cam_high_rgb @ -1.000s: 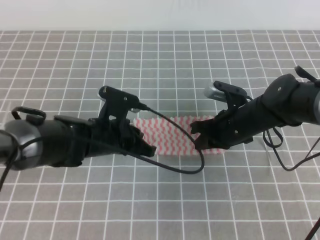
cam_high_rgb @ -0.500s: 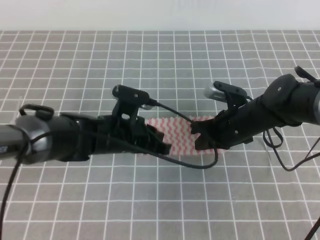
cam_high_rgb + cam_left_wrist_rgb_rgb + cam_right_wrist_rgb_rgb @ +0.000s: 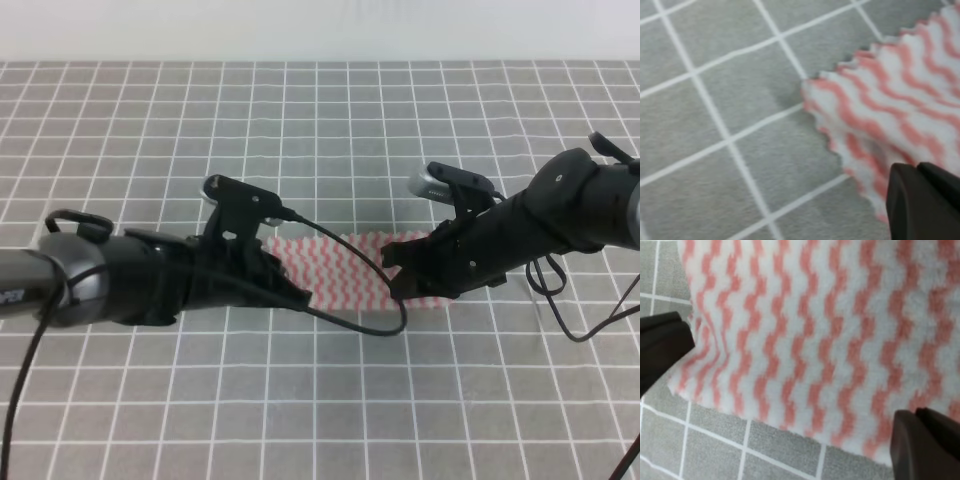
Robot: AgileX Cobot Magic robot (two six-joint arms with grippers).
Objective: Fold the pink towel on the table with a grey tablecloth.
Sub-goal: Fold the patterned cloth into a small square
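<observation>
**Pink towel lies between the two grippers**

The pink towel [image 3: 345, 270] lies on the table with a grey tablecloth [image 3: 330, 130]. It sits about halfway between the far edge and the near edge, a little toward the right side. From above it looks like a wide strip, with pink and white wavy stripes. Its wavy-cut edges show well in the wrist views.

In the left wrist view, one corner of the towel [image 3: 880, 100] rests on the grey cloth. Another layer of towel seems to peek out under that corner. A dark fingertip [image 3: 925, 200] sits at the bottom right, right over the towel's edge.

In the right wrist view, the towel [image 3: 810, 335] fills most of the picture and lies flat. Its lower edge sits on the grey squares. One dark finger [image 3: 662, 342] is at the left edge of the towel and another is at the bottom right, so the fingers are spread wide apart with the towel between them.

The left gripper [image 3: 285, 290] is at the towel's left end. I cannot tell if it is open or closed. The right gripper [image 3: 400, 272] is at the towel's right end. A black cable [image 3: 385, 325] loops over the towel.
</observation>
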